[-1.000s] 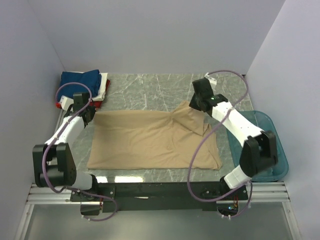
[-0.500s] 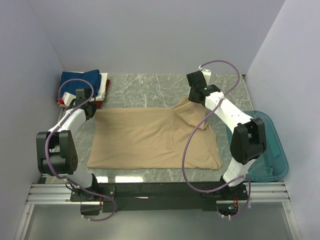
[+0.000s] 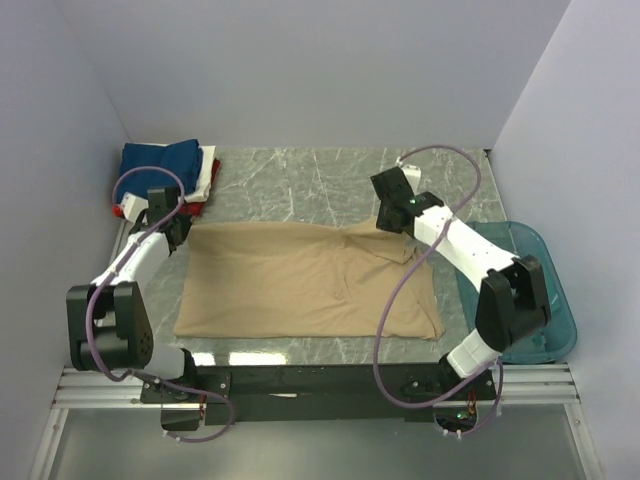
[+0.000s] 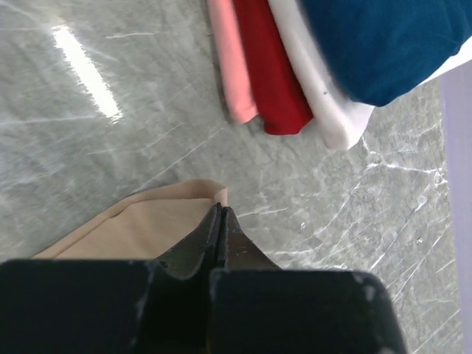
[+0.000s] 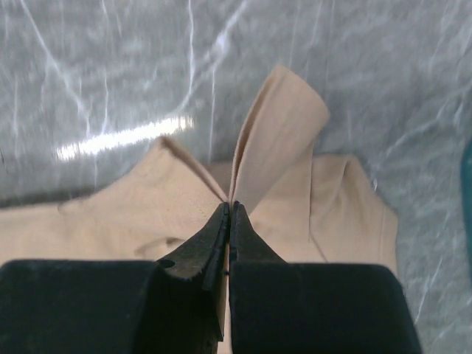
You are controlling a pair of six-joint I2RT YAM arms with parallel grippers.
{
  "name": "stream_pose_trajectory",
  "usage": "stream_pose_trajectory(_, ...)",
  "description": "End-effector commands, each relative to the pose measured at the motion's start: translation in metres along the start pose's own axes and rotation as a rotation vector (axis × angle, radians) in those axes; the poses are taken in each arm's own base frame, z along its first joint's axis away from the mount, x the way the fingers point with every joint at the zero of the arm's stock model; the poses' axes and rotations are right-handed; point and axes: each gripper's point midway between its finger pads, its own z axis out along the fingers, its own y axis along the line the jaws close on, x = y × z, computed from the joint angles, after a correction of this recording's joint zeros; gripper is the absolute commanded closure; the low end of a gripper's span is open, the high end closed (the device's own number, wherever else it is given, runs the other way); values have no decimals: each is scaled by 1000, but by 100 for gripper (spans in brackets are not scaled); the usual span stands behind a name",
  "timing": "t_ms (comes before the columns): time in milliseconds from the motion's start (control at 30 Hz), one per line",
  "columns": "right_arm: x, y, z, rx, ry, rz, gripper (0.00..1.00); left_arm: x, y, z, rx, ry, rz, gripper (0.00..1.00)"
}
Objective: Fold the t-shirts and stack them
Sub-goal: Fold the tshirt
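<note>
Left gripper point(image 4: 221, 215) pinches the tan t-shirt point(image 3: 290, 285) corner, right gripper point(image 5: 228, 214) pinches its raised fold; the 2 should lift level, folding evenly toward the near hem.

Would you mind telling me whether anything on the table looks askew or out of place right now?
The tan t-shirt lies mostly flat, but its far right part is bunched and folded over where the right gripper pinches it. The folded stack at the far left looks slightly uneven, its layers staggered.
</note>
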Motion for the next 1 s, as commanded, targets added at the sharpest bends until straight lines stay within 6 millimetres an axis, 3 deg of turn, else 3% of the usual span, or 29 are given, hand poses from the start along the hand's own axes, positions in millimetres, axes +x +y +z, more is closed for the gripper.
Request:
stream_pose_trajectory(0,8,3,-23,-75,-7,56,100,-13,4,-12,36,-45,-31,100)
stream_pose_trajectory(233,54,8,-39,-207,59,105,100,-2,36,-18,34,-19,-46,99)
stream_pose_trajectory(500,102,4,-41,-253,122,141,100,12,60,-24,27,8,-47,99)
stream_pose_trajectory(700,112,-1,-41,-255,127,158,100,18,76,-27,10,14,-55,99)
stream_pose_trajectory(967,107,-5,-50,-262,109,171,100,18,95,-27,-42,2,-71,99)
